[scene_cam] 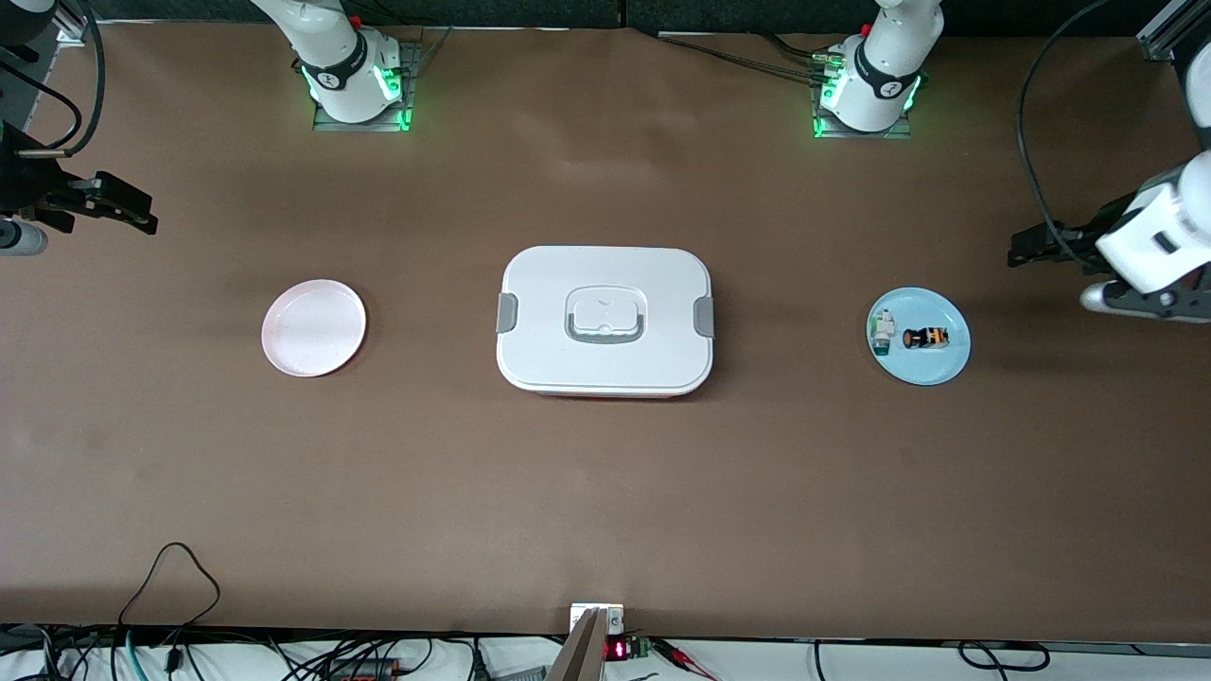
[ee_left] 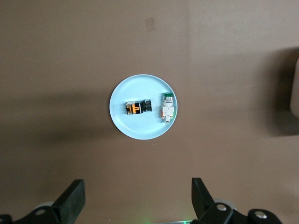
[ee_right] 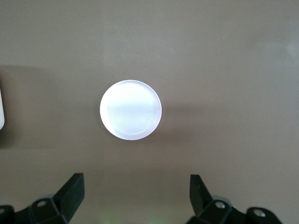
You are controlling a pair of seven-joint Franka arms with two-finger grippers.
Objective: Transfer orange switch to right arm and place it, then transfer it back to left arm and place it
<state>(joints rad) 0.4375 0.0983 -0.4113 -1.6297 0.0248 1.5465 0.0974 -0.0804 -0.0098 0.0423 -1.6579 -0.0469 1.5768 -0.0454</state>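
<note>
— Inspector: Arm finish?
— Assistant: Both arms (scene_cam: 345, 61) are glossy white shells with dark grey joint bands; green lights glow at each base (scene_cam: 861, 104) on its metal plate.
— Inspector: End fittings?
— Assistant: The left gripper (ee_left: 138, 200) and right gripper (ee_right: 135, 198) have matte black angular fingers with screw holes; black cables trail alongside.

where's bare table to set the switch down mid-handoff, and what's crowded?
Bare brown table lies between the box and the pink plate, between the box and the blue plate, and all along the strip nearer the front camera. The blue plate is crowded: orange switch beside the white-and-green part. The pink plate holds nothing.
</note>
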